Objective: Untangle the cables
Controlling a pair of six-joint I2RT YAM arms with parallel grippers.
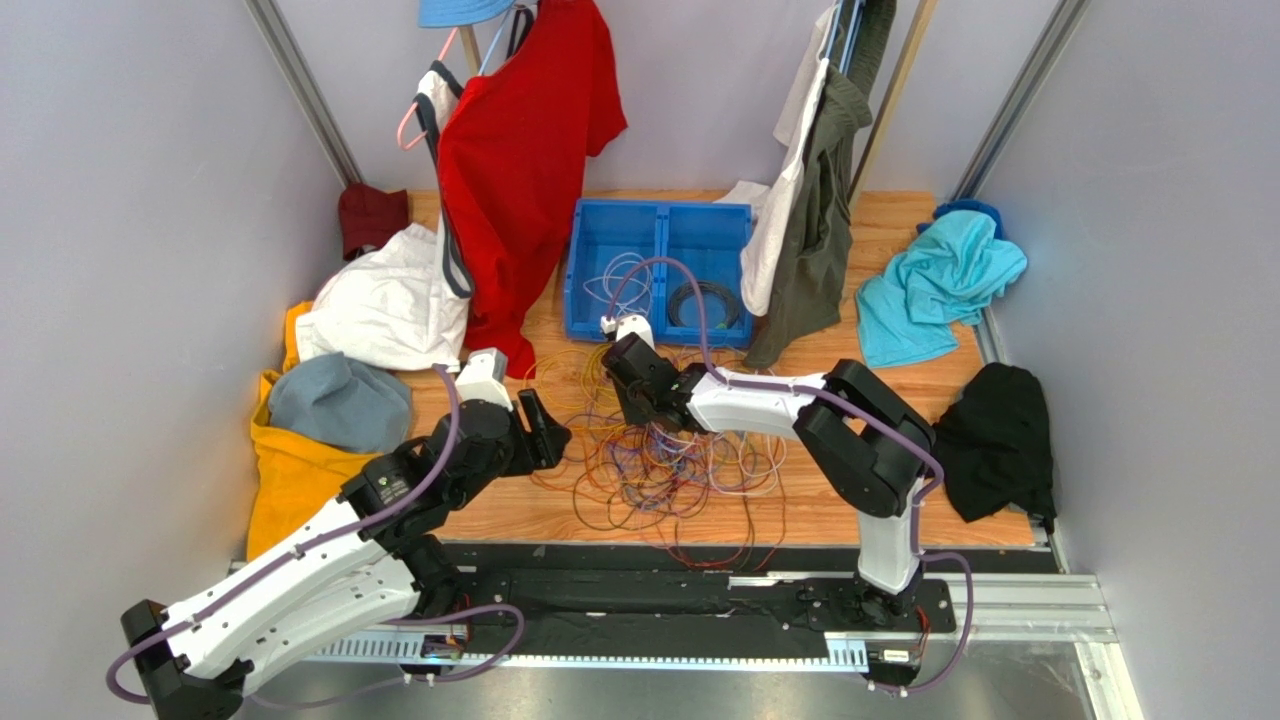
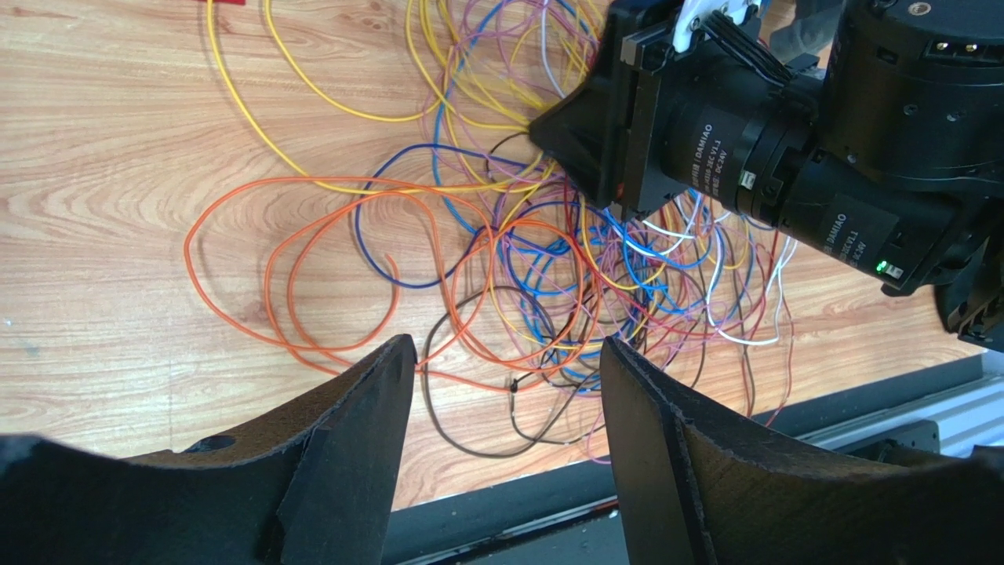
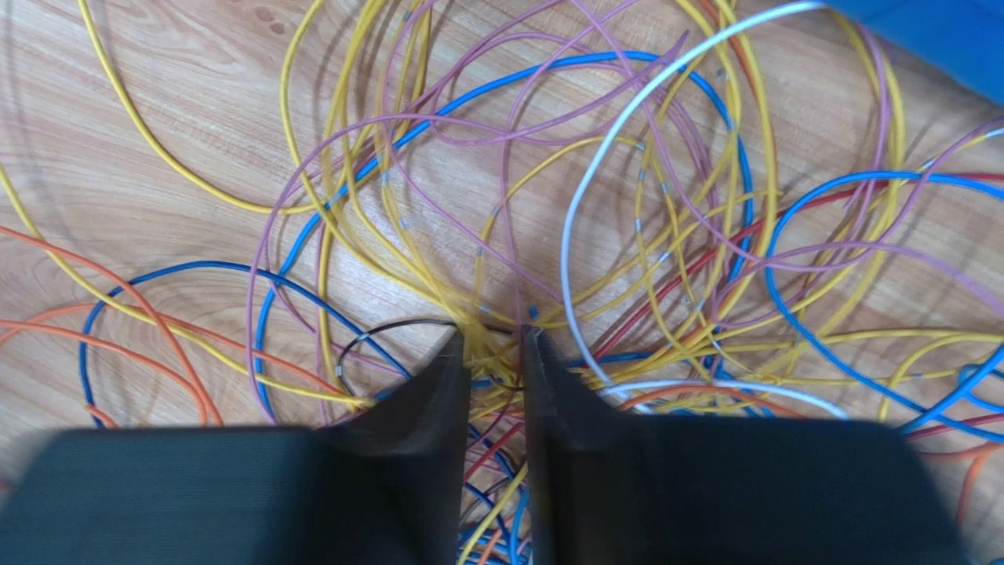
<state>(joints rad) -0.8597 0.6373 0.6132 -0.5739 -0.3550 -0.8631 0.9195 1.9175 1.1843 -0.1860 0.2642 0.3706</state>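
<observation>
Tabletop cables [image 3: 567, 247] apparently pinched in right gripper [image 3: 493, 353].

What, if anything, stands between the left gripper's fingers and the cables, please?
Nothing visible does. The left gripper hangs open, facing the cables on the wooden table, with only open air between. The right gripper pinches yellow strands farther into the pile, clear of that path.

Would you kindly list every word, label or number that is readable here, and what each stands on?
"DAMIAO": white print on the black motor housing of the right arm, left wrist view.
A second white label further along that arm: too small to read.
Other views: nothing legible.
</observation>
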